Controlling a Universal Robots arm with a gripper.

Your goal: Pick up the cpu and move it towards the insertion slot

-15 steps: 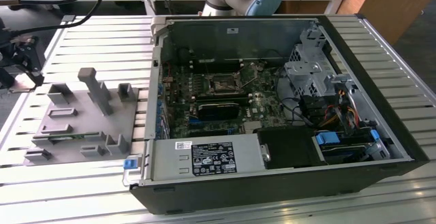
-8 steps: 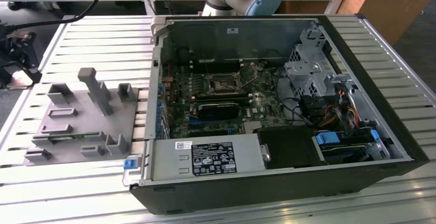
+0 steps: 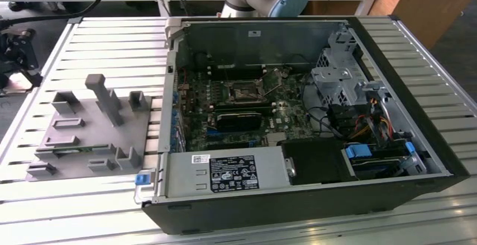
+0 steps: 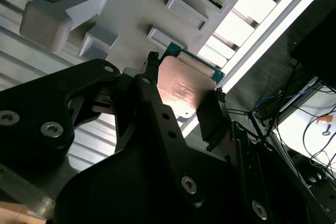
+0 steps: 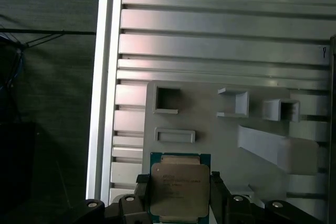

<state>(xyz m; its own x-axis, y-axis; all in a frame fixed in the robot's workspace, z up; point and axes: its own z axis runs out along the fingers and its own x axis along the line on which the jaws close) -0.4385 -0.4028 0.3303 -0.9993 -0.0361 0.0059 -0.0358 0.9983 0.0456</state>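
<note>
Over grey fixture (image 5: 220,129), gripper (image 5: 180,182) clamps cpu (image 5: 180,190) by two opposite edges: grasp made. Insertion slot (image 3: 243,92) well apart toward exterior view's right, inside computer case (image 3: 417,116); carry remains.

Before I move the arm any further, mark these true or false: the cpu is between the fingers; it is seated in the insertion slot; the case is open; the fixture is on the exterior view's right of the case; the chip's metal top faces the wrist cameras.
1. The cpu sits between the fingers of the gripper. True, in both wrist views.
2. The cpu is seated in the insertion slot. False: it is at the gripper, with the grey fixture behind it.
3. The computer case lies open, its board exposed. True.
4. The grey fixture lies to the exterior view's right of the case. False: it lies to the left.
5. The cpu's metal top faces the wrist cameras. True.
</note>
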